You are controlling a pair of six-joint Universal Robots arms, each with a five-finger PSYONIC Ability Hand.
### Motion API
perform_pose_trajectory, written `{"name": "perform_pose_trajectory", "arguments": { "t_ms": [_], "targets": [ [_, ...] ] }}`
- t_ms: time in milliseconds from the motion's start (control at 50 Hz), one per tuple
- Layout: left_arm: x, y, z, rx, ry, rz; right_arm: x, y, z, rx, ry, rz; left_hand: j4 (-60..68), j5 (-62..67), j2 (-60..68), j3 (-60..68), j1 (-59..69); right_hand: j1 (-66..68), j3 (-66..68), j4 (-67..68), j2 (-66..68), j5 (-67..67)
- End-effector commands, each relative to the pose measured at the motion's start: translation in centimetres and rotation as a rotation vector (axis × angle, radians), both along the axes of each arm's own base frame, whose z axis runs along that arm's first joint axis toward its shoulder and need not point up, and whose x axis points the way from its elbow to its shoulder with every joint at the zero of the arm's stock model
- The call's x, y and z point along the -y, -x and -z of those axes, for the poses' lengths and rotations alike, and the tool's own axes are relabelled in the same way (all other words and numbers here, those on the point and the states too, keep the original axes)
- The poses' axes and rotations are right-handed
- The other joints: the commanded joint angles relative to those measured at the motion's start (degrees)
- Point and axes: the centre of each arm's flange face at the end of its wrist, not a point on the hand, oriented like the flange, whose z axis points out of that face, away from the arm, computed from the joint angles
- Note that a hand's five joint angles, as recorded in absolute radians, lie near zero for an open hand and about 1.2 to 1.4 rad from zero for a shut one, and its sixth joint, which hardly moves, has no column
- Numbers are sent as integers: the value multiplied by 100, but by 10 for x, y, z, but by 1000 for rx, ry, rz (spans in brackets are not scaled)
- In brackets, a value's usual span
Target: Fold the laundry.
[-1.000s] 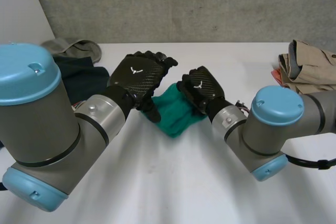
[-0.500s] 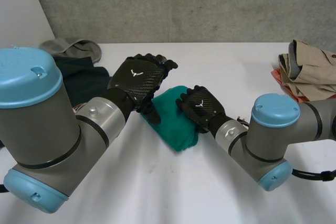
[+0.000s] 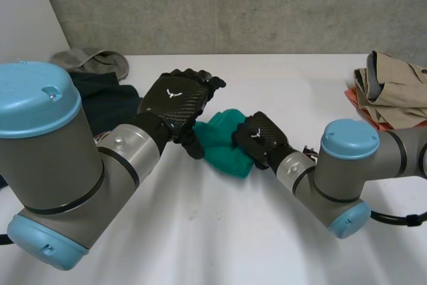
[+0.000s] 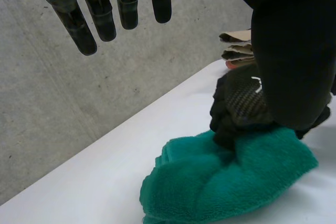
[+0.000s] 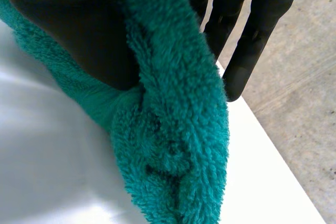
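White table (image 3: 200,231): right hand (image 3: 260,139) clamped on green towel (image 3: 225,158); left hand (image 3: 175,98) straight-fingered, holding nothing

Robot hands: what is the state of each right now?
Left robot hand: open, fingers straight, holding nothing.
Right robot hand: closed on the green towel.

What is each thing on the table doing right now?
green towel, bunched up in a lump
right robot hand, gripping the green towel
left robot hand, open, fingers straight
beige clothes, folded in a stack
dark clothes, in a loose heap
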Motion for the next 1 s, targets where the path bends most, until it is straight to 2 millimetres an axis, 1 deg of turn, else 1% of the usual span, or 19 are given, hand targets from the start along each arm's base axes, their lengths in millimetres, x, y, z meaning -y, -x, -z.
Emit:
{"name": "perform_pose_trajectory", "arguments": {
  "t_ms": [20, 80, 160, 320, 340, 400, 420, 460, 480, 540, 560, 680, 720, 760, 780, 840, 860, 920, 1000],
  "targets": [
    [0, 0, -1, -2, 2, 0, 14, -8, -5, 26, 36, -5, 55, 10, 38, 20, 147, 2078, 1403, 1304, 1371, 1595],
    [0, 0, -2, -3, 3, 0, 19, -11, -12, 40, 62, -4, 55, 10, 38, 20, 147, 2078, 1403, 1304, 1371, 1595],
    [0, 0, -3, -6, 9, 1, 37, -12, -39, 88, 149, 21, 55, 10, 38, 20, 147, 2078, 1403, 1304, 1371, 1595],
    [-2, 1, -13, -22, 33, 7, 102, 11, -122, 294, 427, 126, 55, 10, 38, 20, 147, 2078, 1403, 1304, 1371, 1595],
    [-2, 2, -17, -31, 47, 11, 113, 19, -139, 345, 470, 148, 55, 10, 38, 20, 147, 2078, 1403, 1304, 1371, 1595],
    [-3, 3, -25, -54, 77, 17, 131, 36, -163, 415, 526, 203, 55, 10, 38, 20, 147, 2078, 1403, 1304, 1371, 1595],
    [-4, 4, -30, -67, 96, 20, 144, 51, -175, 450, 560, 245, 55, 10, 38, 20, 147, 2078, 1403, 1304, 1371, 1595],
    [-4, 5, -33, -78, 111, 21, 158, 67, -186, 478, 593, 280, 55, 10, 38, 20, 147, 2078, 1403, 1304, 1371, 1595],
    [-4, 5, -34, -81, 114, 21, 173, 89, -195, 491, 632, 327, 55, 10, 38, 20, 147, 2078, 1403, 1304, 1371, 1595],
    [-7, 8, -37, -93, 131, 34, 195, 123, -200, 488, 672, 390, 55, 10, 38, 20, 147, 2078, 1403, 1304, 1371, 1595],
    [-8, 9, -37, -93, 130, 38, 209, 147, -195, 477, 676, 428, 72, 27, 55, 37, 164, 2078, 1403, 1304, 1371, 1595],
    [-19, 16, -37, -94, 132, 78, 244, 214, -162, 446, 638, 511, 72, 27, 55, 37, 164, 2078, 1403, 1304, 1371, 1595],
    [-20, 18, -34, -90, 126, 92, 255, 244, -134, 434, 576, 530, 72, 27, 55, 37, 164, 2078, 1403, 1304, 1371, 1595],
    [-20, 18, -32, -87, 122, 95, 261, 260, -114, 428, 539, 534, 89, 44, 72, 54, 181, 2078, 1403, 1304, 1371, 1595],
    [-20, 18, -31, -86, 121, 97, 264, 271, -92, 417, 500, 526, 89, 44, 72, 54, 181, 2078, 1403, 1304, 1371, 1595],
    [-20, 19, -27, -78, 112, 97, 264, 281, -57, 397, 437, 509, 89, 44, 72, 54, 181, 2078, 1403, 1304, 1371, 1595],
    [-19, 20, -22, -69, 101, 97, 262, 289, -35, 378, 395, 503, 89, 44, 72, 54, 181, 2078, 1403, 1304, 1371, 1595],
    [-18, 20, -16, -59, 88, 97, 253, 311, -4, 352, 331, 519, 105, 61, 88, 71, 197, 2078, 1403, 1304, 1371, 1595],
    [-18, 21, -10, -47, 76, 99, 243, 328, 10, 338, 298, 526, 106, 61, 89, 71, 198, 2078, 1403, 1304, 1371, 1595]
  ]
}}
